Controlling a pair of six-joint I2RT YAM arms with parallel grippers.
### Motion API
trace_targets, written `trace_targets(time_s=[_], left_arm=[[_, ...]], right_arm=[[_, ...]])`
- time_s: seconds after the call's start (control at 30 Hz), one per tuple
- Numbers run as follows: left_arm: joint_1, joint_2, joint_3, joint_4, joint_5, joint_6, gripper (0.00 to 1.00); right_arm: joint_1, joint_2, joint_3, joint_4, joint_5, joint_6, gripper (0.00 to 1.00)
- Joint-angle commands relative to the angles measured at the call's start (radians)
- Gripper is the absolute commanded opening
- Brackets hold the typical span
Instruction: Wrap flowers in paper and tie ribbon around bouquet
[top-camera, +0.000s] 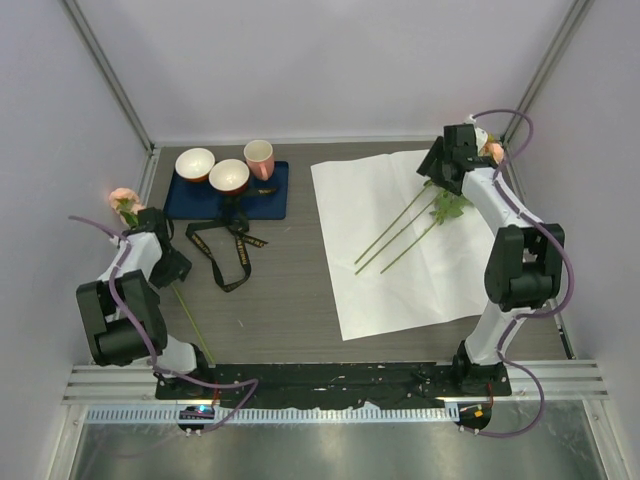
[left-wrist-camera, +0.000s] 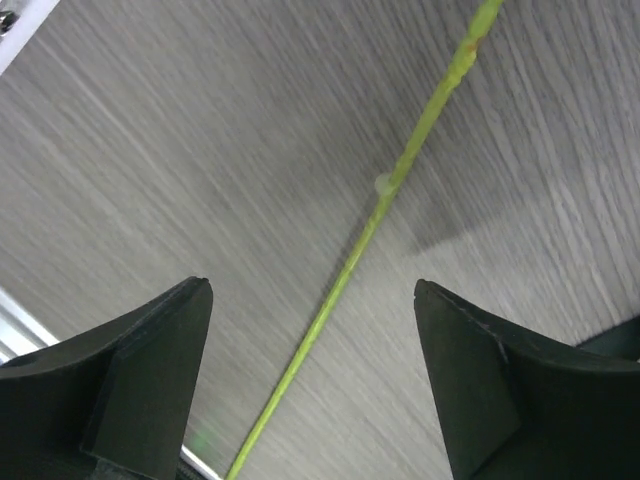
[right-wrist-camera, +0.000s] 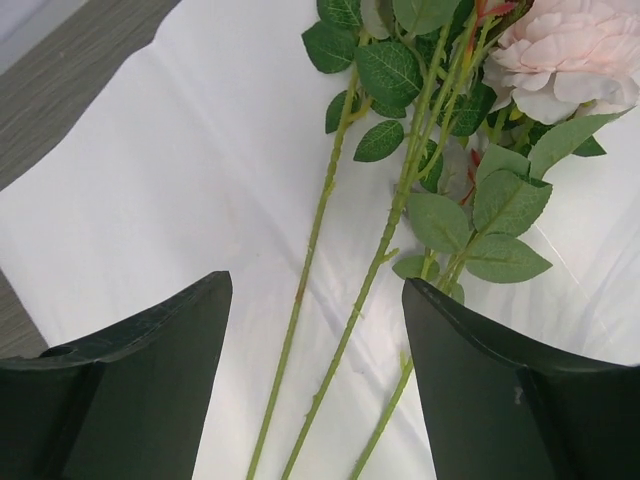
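Left wrist view shows the left gripper (left-wrist-camera: 312, 290) wide open over a single rose stem (left-wrist-camera: 400, 180) flat on the table (left-wrist-camera: 150, 150), well apart from the flowers (right-wrist-camera: 510, 200) on the paper (right-wrist-camera: 180, 150) under the open right gripper (right-wrist-camera: 317, 285), so the left jaws may miss this thin stem.

1. Three rose stems (right-wrist-camera: 354, 322) on the paper (top-camera: 370, 285).
2. One separate rose (top-camera: 124, 198) on the bare surface (top-camera: 290, 290).
3. One sheet of paper.
4. One ribbon (top-camera: 232, 252).
5. Two bowls (top-camera: 195, 163), one cup (top-camera: 259, 158), one blue mat (top-camera: 272, 203).
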Motion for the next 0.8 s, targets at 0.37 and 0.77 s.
trace_targets(time_s=[0.37,0.77], left_arm=[[0.006,0.197,0.009,0.227,0.005,0.010,0.08],[-0.193,-0.558,-0.042,0.067,0.107,-0.037,0.00]], right_arm=[[0.295,-0.226,-0.090,0.080,-0.028,-0.043,0.75],[0.517,-0.339,-0.315,0.239,-0.561,-0.095,0.86]])
